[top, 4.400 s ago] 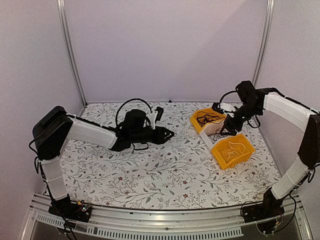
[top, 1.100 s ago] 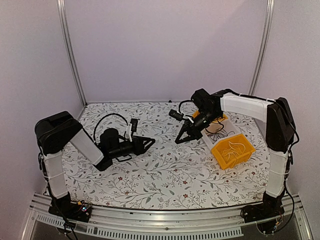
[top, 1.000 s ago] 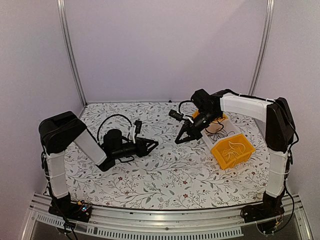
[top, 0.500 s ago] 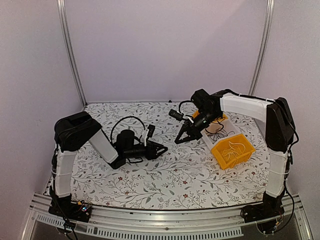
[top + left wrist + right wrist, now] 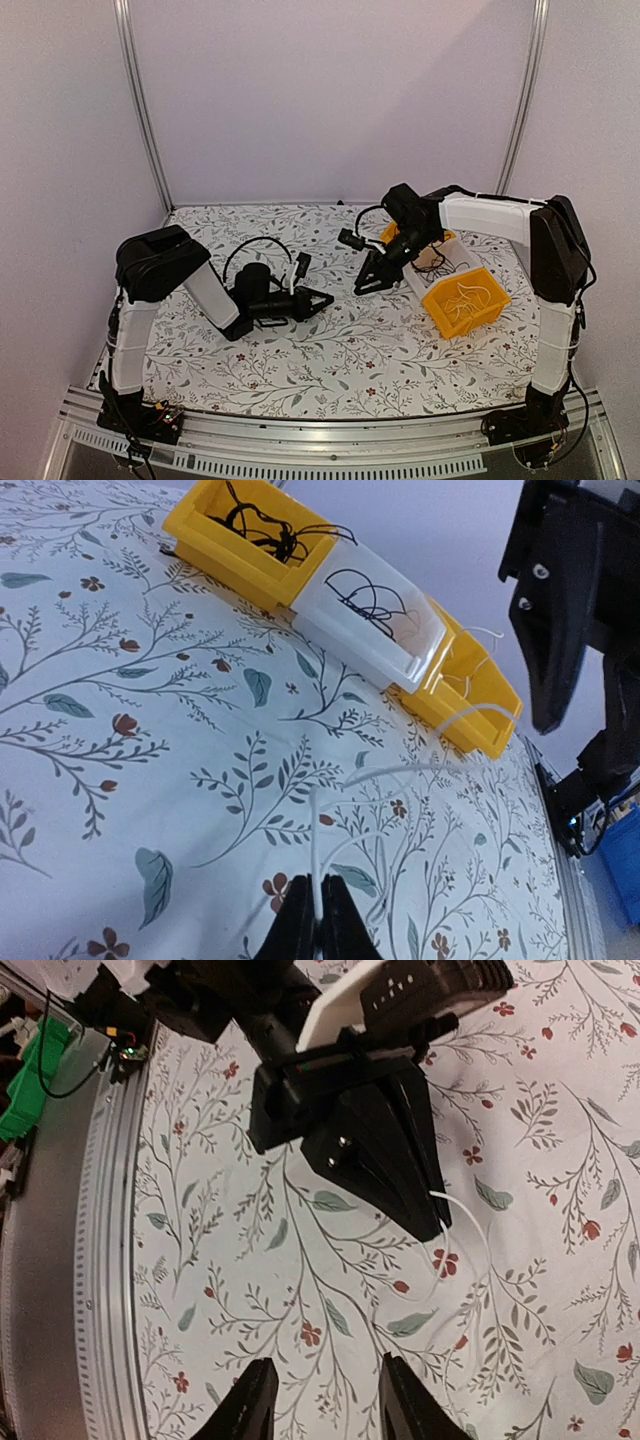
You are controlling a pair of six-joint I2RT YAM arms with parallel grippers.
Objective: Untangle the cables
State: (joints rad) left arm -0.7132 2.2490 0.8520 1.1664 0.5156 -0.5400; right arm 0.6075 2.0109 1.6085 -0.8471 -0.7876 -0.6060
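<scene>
**Fig. Both arms over the table, seen from the room.** The left fingers point(image 5: 312, 927) (black, wedge-shaped plastic) were pressed fully together low over the table point(image 5: 330, 370), which carried a white cloth printed with leaves and small red flowers. Pinched between their tips was a thin white cable point(image 5: 316, 860). From the pinch it rose a little, bent, and ran in a loose arc above the cloth towards the right side of the table. It stayed well short of the near yellow plastic bin point(image 5: 478, 735). Further white strands lay on the cloth just beside the closed tips.

The right fingers point(image 5: 365, 284), black like the others, pointed down at the cloth a short way to the right of the left fingers, tips facing but apart. They stood partly open, with only patterned cloth between them and nothing held. The white cable's loop lay beyond their tips, untouched.

Three open bins stood touching in a slanted row at the right rear of the table. The far yellow plastic bin point(image 5: 240, 572) held a tangle of thin black cables point(image 5: 265, 535). The middle white plastic bin point(image 5: 350, 648) held one looping black cable point(image 5: 370, 598). The near yellow bin contained coiled white cables point(image 5: 465, 297).
</scene>
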